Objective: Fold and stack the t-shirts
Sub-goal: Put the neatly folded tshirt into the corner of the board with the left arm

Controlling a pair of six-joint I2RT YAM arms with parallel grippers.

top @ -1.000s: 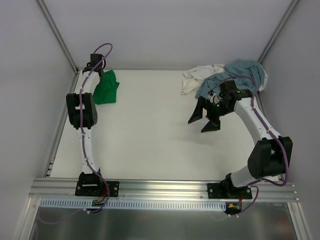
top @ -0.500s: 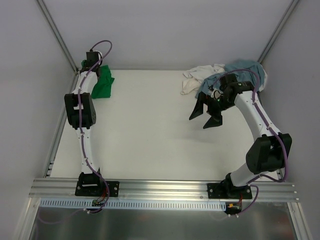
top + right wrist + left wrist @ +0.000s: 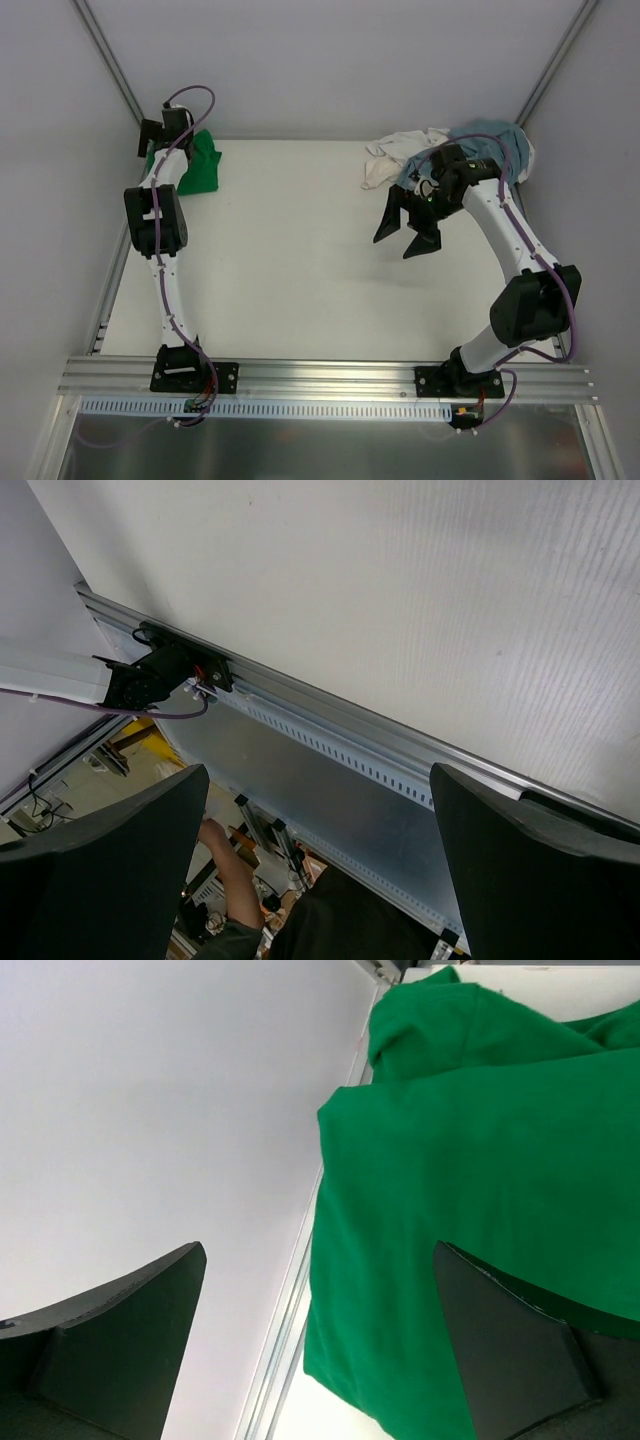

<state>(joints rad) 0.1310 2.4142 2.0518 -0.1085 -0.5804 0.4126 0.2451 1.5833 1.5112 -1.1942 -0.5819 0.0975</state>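
Over the middle of the table (image 3: 280,300) the right gripper (image 3: 403,238) hangs wide apart and empty, at its far-left corner the left gripper (image 3: 315,1260) gapes over the green t-shirt (image 3: 203,165), seemingly folded already, and at its far-right corner the grey-blue t-shirt (image 3: 495,130) and white t-shirt (image 3: 385,160) lie crumpled together, both unfolded and unstacked.

Bright, even, diffuse light fills all three views, and the white table (image 3: 300,250) reads clean, with its fine ribbing visible in the right wrist view. Only faint, soft-edged shadows lie on the table beneath the right arm (image 3: 500,230). In the left wrist view the green t-shirt (image 3: 470,1210) is saturated and fairly sharp, while the dark jaws look near-black and slightly soft. Past the table's near edge the metal rail (image 3: 330,730) carries a dull sheen, and the space below it is dimmer.
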